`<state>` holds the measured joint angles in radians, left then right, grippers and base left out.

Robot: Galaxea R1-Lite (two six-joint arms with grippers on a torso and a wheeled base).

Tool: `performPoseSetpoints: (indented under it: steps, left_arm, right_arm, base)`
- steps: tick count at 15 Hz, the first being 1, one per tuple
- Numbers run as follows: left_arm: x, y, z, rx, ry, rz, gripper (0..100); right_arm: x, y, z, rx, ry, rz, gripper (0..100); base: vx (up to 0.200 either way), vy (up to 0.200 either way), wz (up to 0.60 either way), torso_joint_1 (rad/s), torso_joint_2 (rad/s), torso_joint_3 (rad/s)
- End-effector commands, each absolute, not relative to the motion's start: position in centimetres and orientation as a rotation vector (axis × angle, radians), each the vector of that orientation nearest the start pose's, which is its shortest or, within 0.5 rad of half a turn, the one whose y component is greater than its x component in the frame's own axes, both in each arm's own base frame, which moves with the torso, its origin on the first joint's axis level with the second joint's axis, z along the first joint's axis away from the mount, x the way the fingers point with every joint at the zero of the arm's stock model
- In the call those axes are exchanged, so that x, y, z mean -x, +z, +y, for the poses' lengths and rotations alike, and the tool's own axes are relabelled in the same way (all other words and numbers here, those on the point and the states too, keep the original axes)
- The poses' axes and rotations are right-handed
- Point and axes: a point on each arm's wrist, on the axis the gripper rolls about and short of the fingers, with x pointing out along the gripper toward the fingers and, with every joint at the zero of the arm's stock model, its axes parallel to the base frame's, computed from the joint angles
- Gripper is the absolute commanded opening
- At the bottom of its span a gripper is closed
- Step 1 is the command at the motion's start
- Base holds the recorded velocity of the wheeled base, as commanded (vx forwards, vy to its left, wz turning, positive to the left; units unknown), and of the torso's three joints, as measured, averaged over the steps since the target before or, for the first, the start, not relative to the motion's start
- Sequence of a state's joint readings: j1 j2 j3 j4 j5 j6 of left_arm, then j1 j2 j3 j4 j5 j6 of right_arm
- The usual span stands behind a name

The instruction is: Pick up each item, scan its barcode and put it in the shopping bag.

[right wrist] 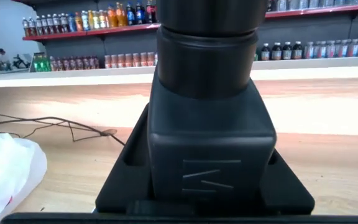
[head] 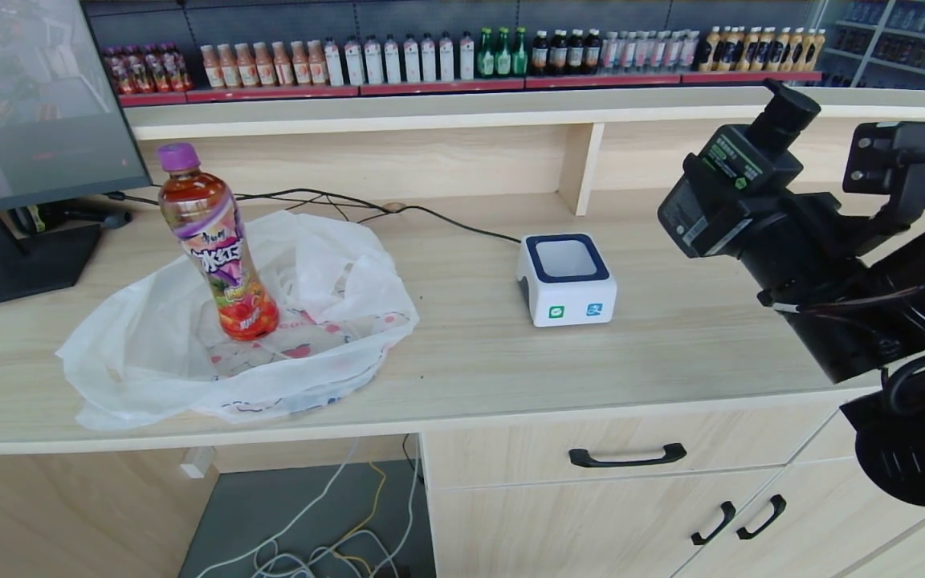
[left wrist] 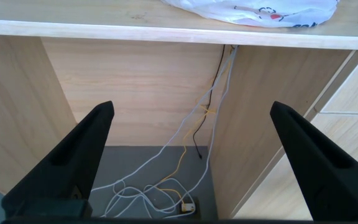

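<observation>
A juice bottle (head: 218,249) with a purple cap stands upright inside the open white shopping bag (head: 133,345) on the counter's left part. A white box scanner (head: 565,279) sits mid-counter, window facing up. My right gripper (right wrist: 207,186) is raised over the counter's right end, shut on a black handheld scanner (head: 731,189); that device also blocks the middle of the right wrist view (right wrist: 207,112). My left gripper (left wrist: 191,162) is below the counter's edge, open and holding nothing, facing the cable nook under the bag (left wrist: 260,9).
A monitor (head: 29,104) stands at the counter's far left, with cables (head: 398,210) running along the back. Drawers with black handles (head: 627,457) sit under the counter on the right. Shelves of bottles (head: 462,56) line the wall behind. Loose cables (left wrist: 173,180) lie on the floor.
</observation>
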<state>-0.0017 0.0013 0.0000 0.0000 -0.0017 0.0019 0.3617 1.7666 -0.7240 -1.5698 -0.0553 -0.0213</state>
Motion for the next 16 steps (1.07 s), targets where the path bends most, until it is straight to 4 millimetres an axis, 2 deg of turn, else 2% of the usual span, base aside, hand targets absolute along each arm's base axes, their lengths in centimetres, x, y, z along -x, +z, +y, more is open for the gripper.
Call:
performPoseSetpoints:
  steps: [1, 2, 11, 16]
  left_arm:
    - [2.3, 7.6, 0.0, -0.002, -0.003, 0.002, 100]
    - [2.3, 7.5, 0.0, -0.002, -0.003, 0.003, 100]
    - [2.3, 7.5, 0.0, 0.002, -0.003, 0.003, 100]
    - [2.3, 7.5, 0.0, 0.002, -0.003, 0.003, 100]
  right_arm:
    - [-28.1, 22.3, 11.1, -0.090, 0.315, -0.484, 0]
    - [-27.6, 21.3, 11.3, -0.103, 0.336, -0.437, 0]
    - [-27.9, 20.1, 11.8, -0.104, 0.349, -0.393, 0]
    - [-28.3, 19.7, 12.1, -0.104, 0.352, -0.383, 0]
  base:
    - [0.000, 0.000, 0.00, 0.000, 0.00, 0.000]
    - [0.000, 0.000, 0.00, 0.000, 0.00, 0.000]
    - [0.000, 0.000, 0.00, 0.000, 0.00, 0.000]
    - [0.000, 0.200, 0.00, 0.003, 0.00, 0.003]
